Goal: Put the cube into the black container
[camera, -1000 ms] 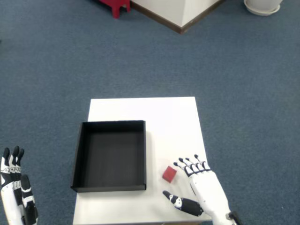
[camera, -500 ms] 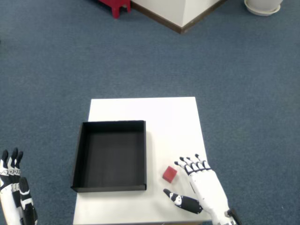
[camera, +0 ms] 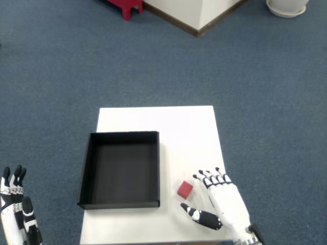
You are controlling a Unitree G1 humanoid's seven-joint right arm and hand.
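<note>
Cube (camera: 185, 189) sits untouched beside the right hand (camera: 222, 201), fingers (camera: 210, 178) released; wrist cut off.

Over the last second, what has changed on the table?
The right hand drifted slightly right and toward the far edge, away from the cube, open and holding nothing. The cube and black container stayed put on the table.
</note>
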